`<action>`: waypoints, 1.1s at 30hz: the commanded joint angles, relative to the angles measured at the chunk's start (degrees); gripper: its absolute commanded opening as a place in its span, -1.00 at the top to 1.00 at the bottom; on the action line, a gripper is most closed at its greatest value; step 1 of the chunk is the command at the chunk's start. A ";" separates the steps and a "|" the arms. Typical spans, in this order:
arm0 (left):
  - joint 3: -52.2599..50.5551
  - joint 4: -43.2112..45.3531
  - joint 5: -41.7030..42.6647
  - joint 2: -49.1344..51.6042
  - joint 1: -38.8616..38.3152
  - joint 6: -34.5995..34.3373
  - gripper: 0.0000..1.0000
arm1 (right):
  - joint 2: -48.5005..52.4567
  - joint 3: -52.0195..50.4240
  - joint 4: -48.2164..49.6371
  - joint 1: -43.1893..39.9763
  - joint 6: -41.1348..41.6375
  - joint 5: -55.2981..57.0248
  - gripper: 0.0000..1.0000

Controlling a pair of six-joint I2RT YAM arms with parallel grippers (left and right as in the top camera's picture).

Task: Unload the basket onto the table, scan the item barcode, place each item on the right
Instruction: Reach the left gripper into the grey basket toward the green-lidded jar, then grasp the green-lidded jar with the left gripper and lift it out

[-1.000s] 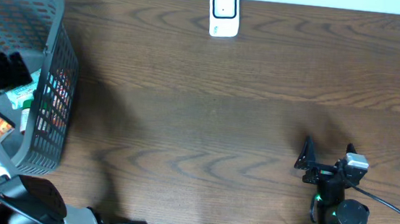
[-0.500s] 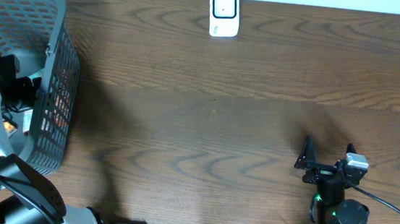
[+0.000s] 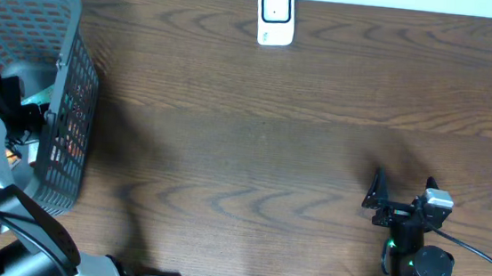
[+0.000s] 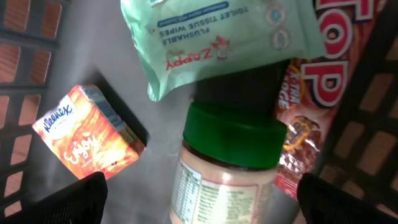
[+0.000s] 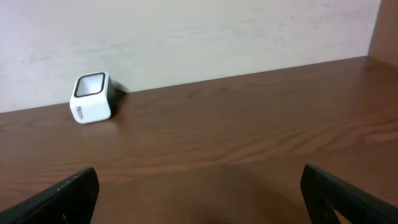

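Observation:
My left gripper (image 4: pixel 208 202) is down inside the grey basket (image 3: pixel 70 24) at the table's left edge and stands open. A jar (image 4: pixel 224 186) with a green lid and a pale label lies between its two black fingertips (image 4: pixel 68 199), with a gap on each side. Above the jar lies a green pack of wipes (image 4: pixel 211 37). An orange tissue box (image 4: pixel 87 134) lies to its left and a red chocolate pack (image 4: pixel 311 99) to its right. The white barcode scanner (image 3: pixel 275 15) stands at the far middle edge. My right gripper (image 3: pixel 373 192) hangs open and empty over the near right of the table.
The basket's mesh walls (image 4: pixel 28 43) close in on both sides of the left gripper. From the right wrist view the scanner (image 5: pixel 92 98) stands against the pale back wall (image 5: pixel 205 31), with bare wood between it and the right gripper (image 5: pixel 208 199).
The left arm has sunk deeper into the basket and shifted slightly toward the near side. The right arm has not moved.

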 commanded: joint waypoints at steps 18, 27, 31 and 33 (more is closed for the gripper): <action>-4.79 7.78 2.86 8.96 0.37 0.55 -0.96 | -0.35 -0.13 -0.09 0.55 -0.85 0.31 -0.98; -4.79 8.35 4.66 16.68 0.37 0.09 -0.64 | -0.35 -0.13 -0.09 0.55 -0.85 0.31 -0.99; -4.76 8.50 4.66 16.87 0.37 0.09 0.09 | -0.35 -0.13 -0.09 0.55 -0.85 0.31 -0.99; -4.70 8.59 4.63 16.76 0.37 0.09 0.09 | -0.35 -0.13 -0.09 0.55 -0.85 0.31 -0.99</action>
